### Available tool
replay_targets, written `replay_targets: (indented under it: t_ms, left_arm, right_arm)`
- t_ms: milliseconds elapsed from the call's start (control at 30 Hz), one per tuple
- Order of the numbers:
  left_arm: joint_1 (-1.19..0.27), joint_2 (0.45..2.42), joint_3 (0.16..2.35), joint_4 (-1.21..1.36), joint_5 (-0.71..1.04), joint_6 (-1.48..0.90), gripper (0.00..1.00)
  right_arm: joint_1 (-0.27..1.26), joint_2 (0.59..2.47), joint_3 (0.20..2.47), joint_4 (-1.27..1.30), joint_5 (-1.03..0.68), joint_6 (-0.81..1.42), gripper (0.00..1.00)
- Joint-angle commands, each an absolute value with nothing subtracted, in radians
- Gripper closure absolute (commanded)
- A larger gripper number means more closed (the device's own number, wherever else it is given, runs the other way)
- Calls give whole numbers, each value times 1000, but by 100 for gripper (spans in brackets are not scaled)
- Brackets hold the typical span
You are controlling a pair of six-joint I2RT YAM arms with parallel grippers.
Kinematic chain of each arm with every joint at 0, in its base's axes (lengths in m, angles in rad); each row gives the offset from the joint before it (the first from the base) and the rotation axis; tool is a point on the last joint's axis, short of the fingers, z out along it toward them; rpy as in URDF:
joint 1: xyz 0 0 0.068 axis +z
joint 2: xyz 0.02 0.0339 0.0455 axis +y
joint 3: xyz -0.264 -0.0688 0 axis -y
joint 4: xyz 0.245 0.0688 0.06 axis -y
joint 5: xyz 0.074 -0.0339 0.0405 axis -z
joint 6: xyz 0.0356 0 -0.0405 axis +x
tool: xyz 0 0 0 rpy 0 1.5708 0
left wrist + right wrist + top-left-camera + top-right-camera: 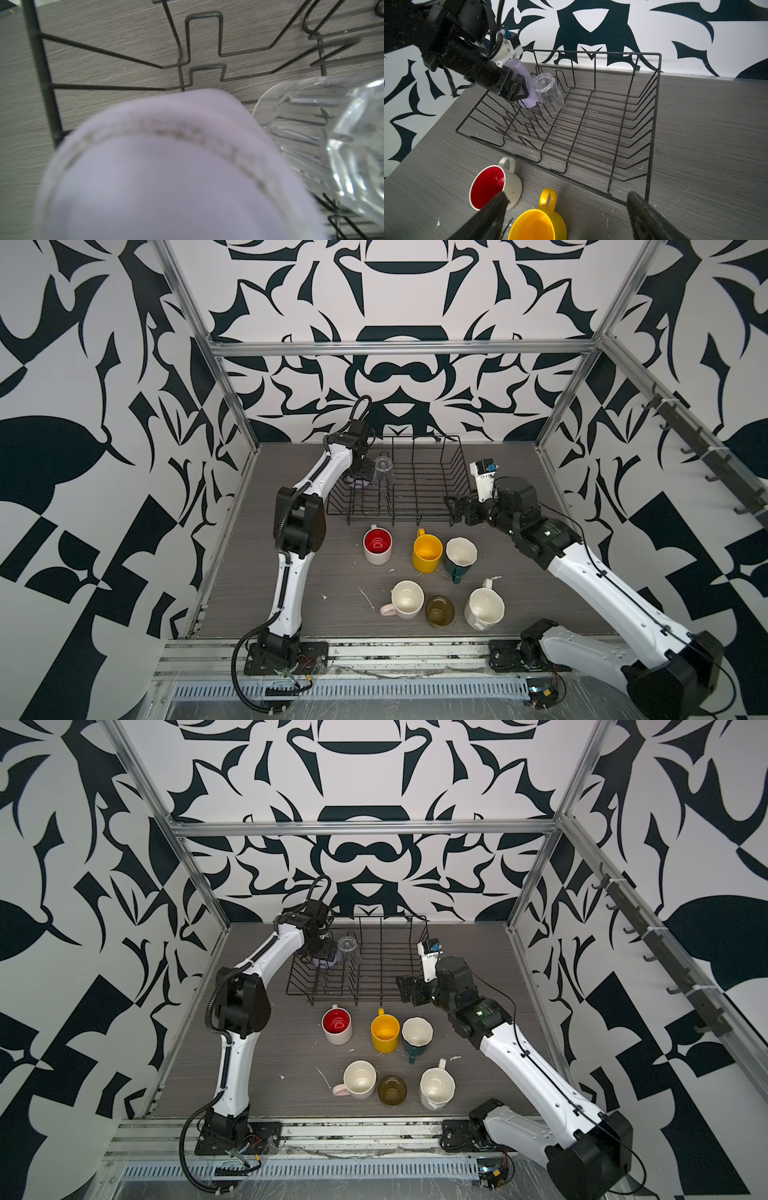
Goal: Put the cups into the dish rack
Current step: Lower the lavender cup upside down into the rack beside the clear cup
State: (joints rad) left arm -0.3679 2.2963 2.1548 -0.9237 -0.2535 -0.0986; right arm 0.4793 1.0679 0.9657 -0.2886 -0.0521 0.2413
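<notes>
Lilac tumbler [520, 69] leaning inside the rack [424, 489], at the rack's left side in both top views. Its base is turned up toward the left wrist camera, where it fills most of the view [166, 176].

Clear glass [548, 93] just beside the tumbler, also in the rack, base up and tilted. Whether the two touch cannot be told.

Left gripper [527, 91] set astride the tumbler, with one dark finger [521, 88] in front of it and the other hidden behind. Whether the fingers press the tumbler or stand clear of it cannot be told.

Right gripper [568, 195] near the rack's near right corner, fingers spread wide, nothing between them.

Six cups upright on the grey wood-grain table [340, 580], in front of the rack. In the row nearer the rack:
- red mug [377, 546], pale outside and red inside
- yellow mug [427, 553]
- green mug [460, 556], close against the yellow mug

In the front row:
- cream mug [407, 599], with a pink handle
- olive glass [439, 611]
- white mug [484, 609], faceted

A printed mark on the right arm's white camera mount [430, 961] is too small to read. Black-and-white patterned walls [399, 302] enclose the table.
</notes>
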Motion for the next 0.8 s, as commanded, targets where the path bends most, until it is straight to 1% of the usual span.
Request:
replay_targets:
  t_ms: [0, 167, 367, 567, 767]
  left_arm:
    - [-365, 2245, 2142, -931, -247, -106, 1]
    - [-365, 2167, 2110, -897, -246, -121, 1]
    - [-366, 1981, 1957, -743, -265, -158, 1]
    - [-365, 1726, 1722, -516, -262, -189, 1]
    - [-360, 1498, 1479, -302, -236, -228, 0]
  right_arm:
    - [480, 1072, 980, -282, -65, 247, 8]
    - [479, 1110, 1019, -335, -85, 241, 9]
    - [480, 1154, 1057, -396, -83, 220, 10]
    - [480, 1163, 1074, -475, -32, 203, 10]
    - [480, 1157, 1075, -587, -15, 214, 14]
